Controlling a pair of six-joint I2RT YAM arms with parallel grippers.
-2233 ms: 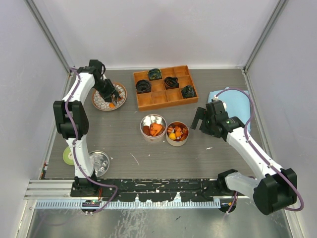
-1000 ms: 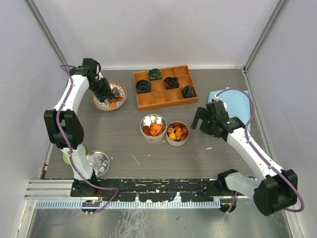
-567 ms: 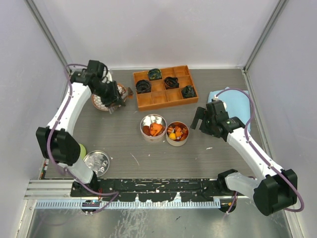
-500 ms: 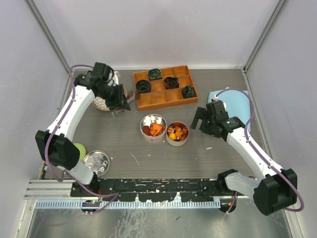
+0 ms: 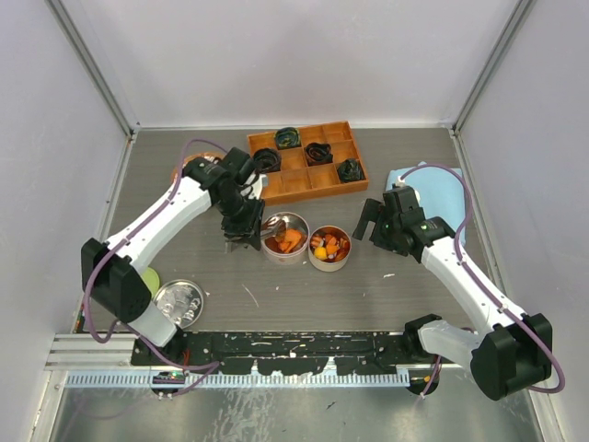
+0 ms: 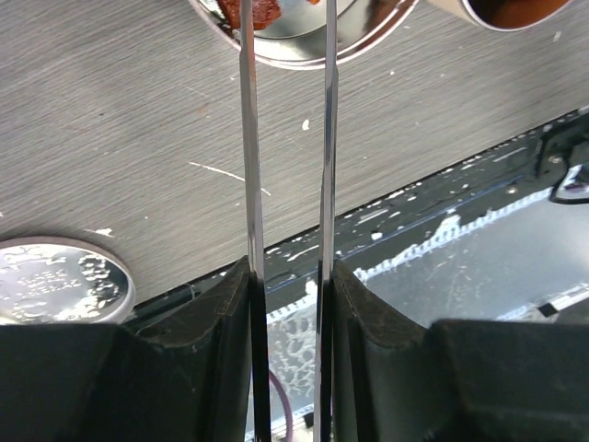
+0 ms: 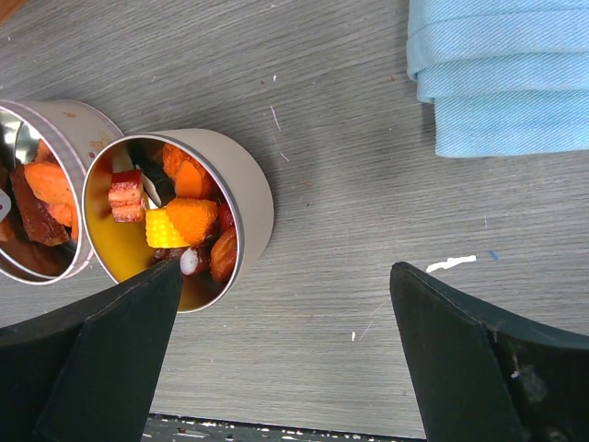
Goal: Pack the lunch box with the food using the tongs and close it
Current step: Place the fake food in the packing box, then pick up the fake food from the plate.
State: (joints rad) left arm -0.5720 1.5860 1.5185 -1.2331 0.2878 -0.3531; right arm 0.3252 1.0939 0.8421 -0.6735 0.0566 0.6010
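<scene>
A round metal lid [image 5: 179, 302] lies flat on the grey table [image 5: 304, 295], well behind the left jaws and off to their outer side. Beside it a small green thing [image 5: 146, 276] is half hidden by the left arm.

The left gripper [image 6: 290, 276] pinches the tongs [image 6: 248, 138]. Its black fingers [image 6: 216, 308] press on the outsides of the two thin metal arms, which run straight ahead, parallel, with a narrow gap between them. The tong tips reach over the left tin [image 5: 283, 238] just ahead of the jaws. In the wrist view they run off the top edge, so I cannot tell whether they hold a piece. The tin contains orange and dark red food [image 5: 289, 238].

Farther ahead of these jaws stands a wooden tray [image 5: 285, 182], with dark coiled lumps [image 5: 318, 152] in several of its compartments.

The right tin [image 7: 248, 198] touches the left tin's side. It is packed with orange chunks, a yellow corn piece [image 7: 164, 227] and red bits.

The right gripper [image 7: 287, 272] hovers with its jaws spread wide and nothing between them. In its wrist view one finger overlaps the right tin's near rim, so that tin lies ahead and toward that finger. Bare table lies between the jaws.

A folded blue cloth [image 7: 497, 83] rests ahead of the other finger, apart from the tins.
</scene>
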